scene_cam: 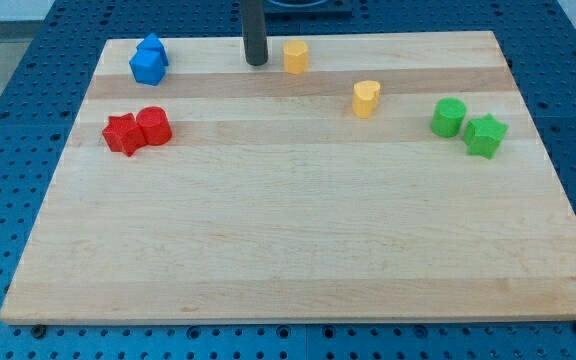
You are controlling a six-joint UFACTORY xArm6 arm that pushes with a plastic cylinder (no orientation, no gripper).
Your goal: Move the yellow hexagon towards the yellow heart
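Observation:
The yellow hexagon (295, 56) sits near the view's top, a little left of centre. The yellow heart (366, 98) lies below and to the right of it, a short gap apart. My tip (256, 62) rests on the board just left of the yellow hexagon, close beside it with a small gap showing.
Two blue blocks (148, 61) huddle at the top left. A red star (122, 134) touches a red cylinder (154, 126) at the left. A green cylinder (449, 117) and a green star (485, 135) sit at the right. The wooden board (298, 260) lies on a blue pegboard.

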